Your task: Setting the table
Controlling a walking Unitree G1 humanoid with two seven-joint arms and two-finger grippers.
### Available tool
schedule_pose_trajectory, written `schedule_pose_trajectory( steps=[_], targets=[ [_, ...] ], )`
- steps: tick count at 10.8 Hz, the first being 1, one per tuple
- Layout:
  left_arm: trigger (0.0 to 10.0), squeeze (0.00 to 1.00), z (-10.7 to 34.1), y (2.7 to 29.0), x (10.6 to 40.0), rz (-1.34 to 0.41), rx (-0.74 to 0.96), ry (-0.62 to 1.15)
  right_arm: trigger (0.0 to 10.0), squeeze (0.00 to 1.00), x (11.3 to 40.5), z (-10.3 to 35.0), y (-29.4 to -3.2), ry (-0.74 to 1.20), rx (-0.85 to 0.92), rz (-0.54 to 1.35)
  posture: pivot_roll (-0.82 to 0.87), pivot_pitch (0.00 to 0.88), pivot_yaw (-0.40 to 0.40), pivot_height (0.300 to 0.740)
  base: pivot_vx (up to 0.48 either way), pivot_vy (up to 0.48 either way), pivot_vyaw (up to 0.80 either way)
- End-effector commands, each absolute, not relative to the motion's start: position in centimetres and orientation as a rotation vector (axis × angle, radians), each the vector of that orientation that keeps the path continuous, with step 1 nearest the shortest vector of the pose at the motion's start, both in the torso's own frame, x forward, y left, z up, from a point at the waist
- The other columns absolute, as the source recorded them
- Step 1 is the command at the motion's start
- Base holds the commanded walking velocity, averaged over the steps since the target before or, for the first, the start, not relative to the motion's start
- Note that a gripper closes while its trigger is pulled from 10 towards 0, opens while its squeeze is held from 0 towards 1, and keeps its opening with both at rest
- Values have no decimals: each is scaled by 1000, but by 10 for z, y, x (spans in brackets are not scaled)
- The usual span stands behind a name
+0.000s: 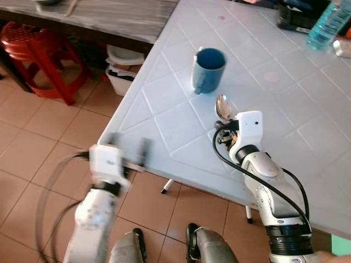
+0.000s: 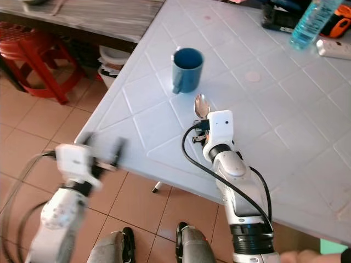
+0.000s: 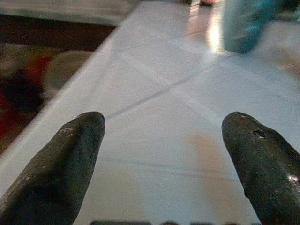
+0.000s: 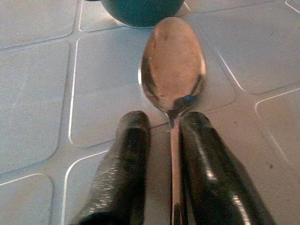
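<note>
Right end effector (image 4: 161, 140) clenched on metal spoon (image 4: 172, 65) handle, bowl low over white worktop (image 1: 164, 109) just short of blue mug (image 1: 209, 69), left end effector (image 3: 164, 159) fingers wide apart, holding nothing, at worktop edge

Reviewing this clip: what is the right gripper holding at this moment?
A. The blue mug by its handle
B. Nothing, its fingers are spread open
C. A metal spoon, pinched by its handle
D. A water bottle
C: in the right wrist view the right gripper has both black fingers closed on the handle of the spoon, whose bowl points toward the blue mug.
</note>
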State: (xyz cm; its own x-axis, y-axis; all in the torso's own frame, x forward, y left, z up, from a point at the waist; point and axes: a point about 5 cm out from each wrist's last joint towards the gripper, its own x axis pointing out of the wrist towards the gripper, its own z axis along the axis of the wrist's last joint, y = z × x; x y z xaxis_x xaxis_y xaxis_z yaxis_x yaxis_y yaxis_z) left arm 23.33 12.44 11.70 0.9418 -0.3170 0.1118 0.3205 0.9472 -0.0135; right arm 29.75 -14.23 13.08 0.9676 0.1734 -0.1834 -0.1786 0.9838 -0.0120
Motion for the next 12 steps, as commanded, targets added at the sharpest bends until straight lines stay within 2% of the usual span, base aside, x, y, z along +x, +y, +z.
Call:
schedule_pose_trajectory(
  steps=[1,6,8,10,11,12],
  targets=[
    [10000,0,116,122,229,-365,-46,-95,0,0,284,86,-159,424,-41,96,-23,244,0,740,0,0,0],
    [10000,0,116,121,227,-410,-59,-93,0,0,282,79,-161,517,34,53,-27,245,-6,740,0,0,0],
    [10000,0,106,135,238,-233,-4,-28,0,0,284,89,-156,474,78,29,-29,245,-12,740,0,0,0],
    [10000,0,107,139,241,-207,-10,-31,0,0,286,104,-147,398,142,46,-30,248,-21,740,0,0,0],
    [10000,0,107,140,243,-202,-22,-30,0,0,285,110,-142,375,189,65,-29,249,-23,740,0,446,0],
    [10000,0,106,140,243,-195,-23,-23,4902,0,279,108,-136,411,211,79,-32,245,-24,740,0,480,0]
  ],
)
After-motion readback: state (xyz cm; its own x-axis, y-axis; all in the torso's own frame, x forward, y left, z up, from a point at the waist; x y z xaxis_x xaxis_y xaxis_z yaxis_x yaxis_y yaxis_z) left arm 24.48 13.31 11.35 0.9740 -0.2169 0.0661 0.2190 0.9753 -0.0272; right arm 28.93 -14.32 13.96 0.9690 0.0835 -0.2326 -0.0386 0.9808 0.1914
